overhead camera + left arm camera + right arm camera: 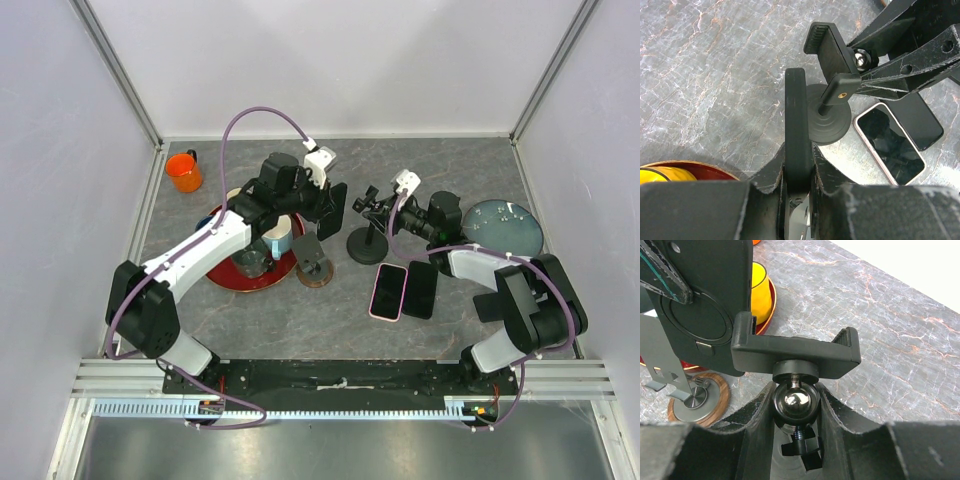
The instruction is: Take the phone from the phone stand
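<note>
My left gripper (798, 175) is pinching the slim black phone in its ring-backed case (797, 115) by its near end. The jaws are pressing on the phone's two flat faces at the bottom centre of the left wrist view. My right gripper (795, 390) is clamping the chrome ball joint (794, 406) of the black phone stand (827, 122), low in the right wrist view.

The phone is sitting outside the stand's empty clamp cradle (795, 351), standing on edge just beside it. I am judging the removal as nearly done.

My hold is covering only a short stretch of the phone, so a quick swing is risking a pivot or a slip. In the right wrist view the phone is overlapping the cradle's left arm at centre left, and I cannot tell whether they are touching. If they are, pulling sideways is risking a snag that wrenches the stand against my right hold.

If I am letting go of the ball joint carelessly, the stand could tip onto the pink-rimmed phone (889, 145) and the dark phone (920, 122) lying flat at the right of the left wrist view.

The grey metal stand on a wooden disc (692, 400) and the red plate (771, 297) carrying a yellow cup (760, 284) are crowding the left side. Lowering the phone there is inviting a collision.
</note>
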